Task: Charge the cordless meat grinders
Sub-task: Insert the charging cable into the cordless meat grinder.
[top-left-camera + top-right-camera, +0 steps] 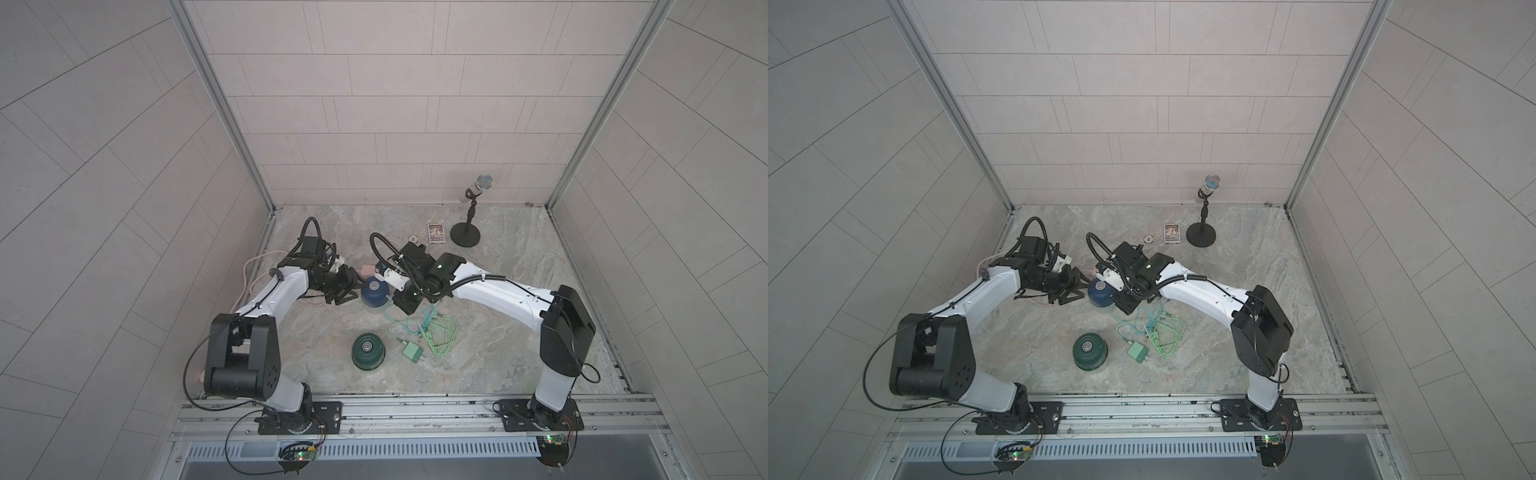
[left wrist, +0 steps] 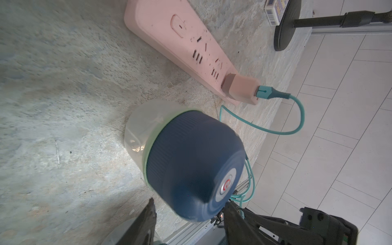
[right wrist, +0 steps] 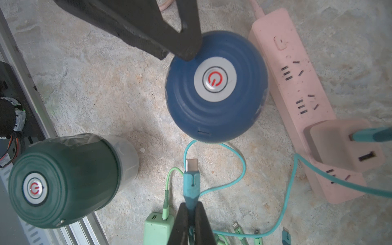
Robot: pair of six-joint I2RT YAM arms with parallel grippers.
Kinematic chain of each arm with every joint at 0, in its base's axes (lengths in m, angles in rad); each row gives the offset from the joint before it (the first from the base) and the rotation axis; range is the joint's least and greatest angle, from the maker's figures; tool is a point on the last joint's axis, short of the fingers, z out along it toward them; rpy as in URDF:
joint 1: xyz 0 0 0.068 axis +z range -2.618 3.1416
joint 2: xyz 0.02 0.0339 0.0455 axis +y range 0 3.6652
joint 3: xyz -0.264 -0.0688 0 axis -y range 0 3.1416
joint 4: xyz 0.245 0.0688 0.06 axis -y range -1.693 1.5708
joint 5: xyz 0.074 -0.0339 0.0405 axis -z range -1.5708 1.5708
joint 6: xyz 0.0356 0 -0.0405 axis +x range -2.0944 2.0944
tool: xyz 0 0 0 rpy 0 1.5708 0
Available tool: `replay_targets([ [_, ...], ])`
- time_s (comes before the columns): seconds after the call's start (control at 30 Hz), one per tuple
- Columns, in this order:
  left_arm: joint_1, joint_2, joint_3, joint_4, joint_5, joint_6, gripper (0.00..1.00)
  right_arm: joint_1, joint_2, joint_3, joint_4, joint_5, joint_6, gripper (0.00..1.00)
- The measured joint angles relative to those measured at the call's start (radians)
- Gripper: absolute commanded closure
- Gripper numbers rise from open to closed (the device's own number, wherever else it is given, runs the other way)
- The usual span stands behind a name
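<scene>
Right wrist: right gripper [image 3: 192, 205] pinches teal plug [image 3: 191, 180]; top views hide plug.

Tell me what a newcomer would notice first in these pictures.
The dark blue grinder with its red power symbol stands mid-table beside the pink power strip. The right tool pinches the teal cable, its plug aimed at the grinder's port but not yet in. The dark green grinder stands nearer the robot, near a green adapter.
</scene>
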Motion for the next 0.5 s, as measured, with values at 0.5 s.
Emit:
replay_targets([
  [0.5, -0.002, -0.010, -0.069, 0.067, 0.031, 0.003, 0.50, 0.000, 0.038, 0.029, -0.009, 0.032, 0.004, 0.93],
])
